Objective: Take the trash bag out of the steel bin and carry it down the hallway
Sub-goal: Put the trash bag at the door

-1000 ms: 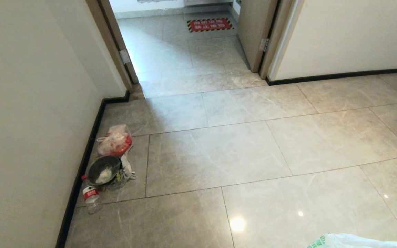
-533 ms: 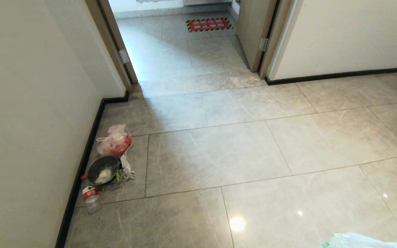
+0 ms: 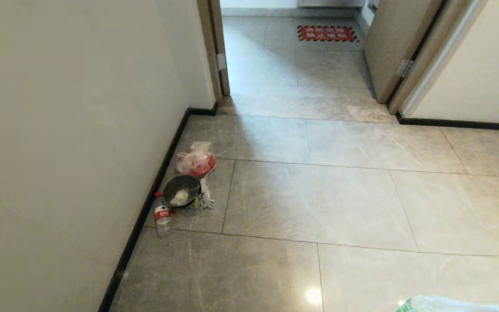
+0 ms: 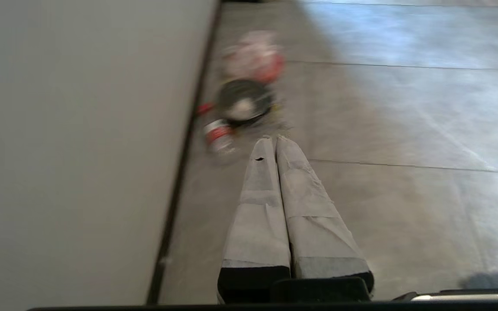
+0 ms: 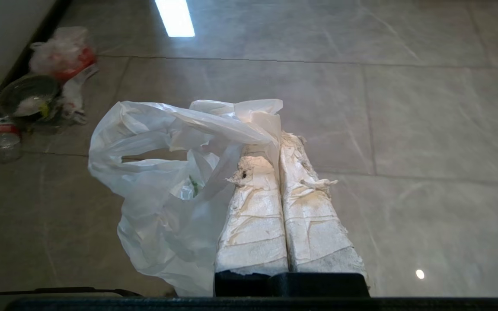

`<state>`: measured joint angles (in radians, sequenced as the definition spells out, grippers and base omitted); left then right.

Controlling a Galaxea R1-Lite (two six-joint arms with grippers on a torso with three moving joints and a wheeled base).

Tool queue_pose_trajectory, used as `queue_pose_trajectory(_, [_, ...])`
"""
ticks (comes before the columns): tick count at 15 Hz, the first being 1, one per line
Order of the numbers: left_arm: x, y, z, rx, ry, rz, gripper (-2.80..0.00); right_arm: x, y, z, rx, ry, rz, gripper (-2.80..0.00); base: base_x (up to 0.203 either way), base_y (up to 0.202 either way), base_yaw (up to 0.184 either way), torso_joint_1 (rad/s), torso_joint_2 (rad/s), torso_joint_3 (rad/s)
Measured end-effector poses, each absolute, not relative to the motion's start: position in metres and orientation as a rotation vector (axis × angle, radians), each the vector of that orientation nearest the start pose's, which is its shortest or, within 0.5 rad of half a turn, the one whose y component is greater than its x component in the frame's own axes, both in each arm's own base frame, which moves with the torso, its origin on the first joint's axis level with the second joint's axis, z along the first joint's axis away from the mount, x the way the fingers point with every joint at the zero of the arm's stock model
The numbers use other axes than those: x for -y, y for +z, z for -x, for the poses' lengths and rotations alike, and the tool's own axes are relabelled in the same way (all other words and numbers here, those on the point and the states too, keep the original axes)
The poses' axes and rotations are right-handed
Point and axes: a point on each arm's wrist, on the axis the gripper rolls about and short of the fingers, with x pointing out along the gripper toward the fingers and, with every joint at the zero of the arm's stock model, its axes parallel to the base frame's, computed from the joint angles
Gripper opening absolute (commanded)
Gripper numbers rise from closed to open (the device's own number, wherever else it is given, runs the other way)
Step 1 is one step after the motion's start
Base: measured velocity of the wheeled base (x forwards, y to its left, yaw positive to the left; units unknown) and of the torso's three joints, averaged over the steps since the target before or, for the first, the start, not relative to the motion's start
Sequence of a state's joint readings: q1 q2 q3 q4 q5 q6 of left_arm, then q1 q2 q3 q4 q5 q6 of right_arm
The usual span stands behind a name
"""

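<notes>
Carry phase, judged well along: trash bag [image 5: 167,181] already out of the steel bin, which appears in no view. Right gripper [image 5: 280,138] clamped tight on the bag's bunched top edge, wrapped fingers [image 5: 253,207] pressed together with plastic pinched between; rest of the thin whitish bag hanging loose beside the fingers, above the floor, a bit of green showing inside. Only a sliver of the bag [image 3: 457,304] in the head view, at the lower right edge. Left gripper [image 4: 275,139] closed on nothing, fingers touching, pointed along the floor near the wall, idle. Hallway floor [image 3: 319,203] of grey marble-look tiles ahead, pale wall [image 3: 59,130] on the left with dark baseboard [image 3: 154,195]. Litter pile against that baseboard: clear bag with red contents [image 3: 196,158], dark bowl [image 3: 181,190] with white residue, plastic bottle [image 3: 163,219] with red label lying just beside it. Open doorway [image 3: 293,56] farther on, brown door [image 3: 394,43] swung aside, red floor sign [image 3: 327,33] beyond. Removal done; remaining, as a judgement: more travel down the hallway toward the doorway, steering wide of the litter, grip kept firm on thin slippery plastic.
</notes>
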<state>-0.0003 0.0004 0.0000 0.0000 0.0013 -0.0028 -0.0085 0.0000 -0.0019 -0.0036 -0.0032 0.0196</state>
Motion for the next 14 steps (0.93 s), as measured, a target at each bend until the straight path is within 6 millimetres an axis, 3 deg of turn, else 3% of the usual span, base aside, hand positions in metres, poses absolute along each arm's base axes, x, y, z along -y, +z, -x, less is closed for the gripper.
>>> queue_pose_trajectory(3, [0.0, 0.0754, 0.0228, -0.002, 0.001, 0.003, -2.8, -0.0001, 0.0763, 0.0229, 0.006, -0.009, -0.024, -2.8, 0.004, -0.012, 0.13, 0.003, 0.0, 0.001])
queue_pose_trajectory(8, [-0.0001, 0.0754, 0.0228, -0.001, 0.001, -0.003, -2.8, -0.0002, 0.0764, 0.0229, 0.007, -0.01, -0.023, -2.8, 0.014, 0.001, 0.003, 0.0, 0.0, 0.0])
queue_pose_trajectory(14, [0.0, 0.0755, 0.0228, 0.0, 0.002, 0.001, -2.8, -0.0001, 0.0765, 0.0229, 0.007, -0.008, -0.023, -2.8, 0.175, 0.0, -0.002, 0.002, 0.0, 0.003])
